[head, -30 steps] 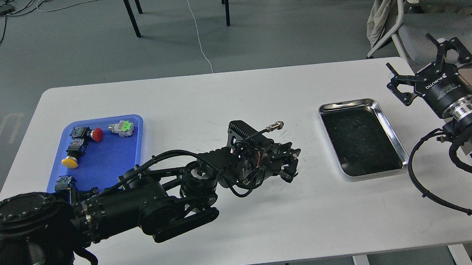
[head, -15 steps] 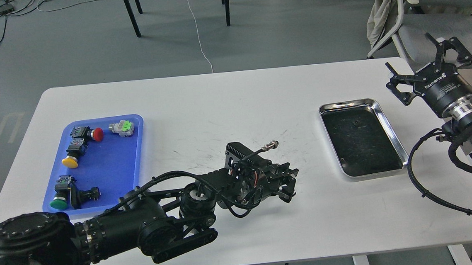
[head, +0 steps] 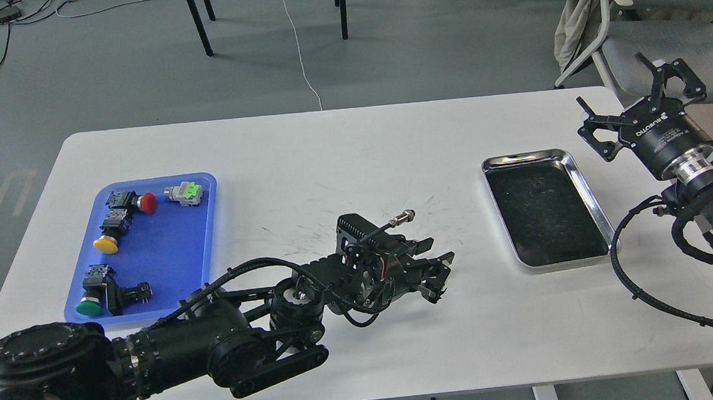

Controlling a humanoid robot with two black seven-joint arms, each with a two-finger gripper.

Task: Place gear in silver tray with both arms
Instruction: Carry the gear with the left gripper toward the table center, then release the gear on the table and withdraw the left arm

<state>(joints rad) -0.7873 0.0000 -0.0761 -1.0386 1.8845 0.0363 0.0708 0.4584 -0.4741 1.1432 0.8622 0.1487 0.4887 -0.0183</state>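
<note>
Left gripper [head: 433, 270]: nearest me, low over the white table [head: 327, 145] at mid-table; fingers look parted at the tips and I see nothing between them.
Step in hand: I judge I am between picks, with nothing carried.
Silver tray [head: 589, 191]: right of centre, its dark bottom bare.
Gear: five parts lie in the blue tray [head: 208, 229] at far left; green button [head: 91, 304] nearest.
Next move: swing the left arm back to the blue tray and close on one part.
Right gripper [head: 635, 105]: far right, raised beyond the tray, fingers spread wide, empty.
Change: the left arm dropped and drew toward me, uncovering the green button; the right gripper edged left.
</note>
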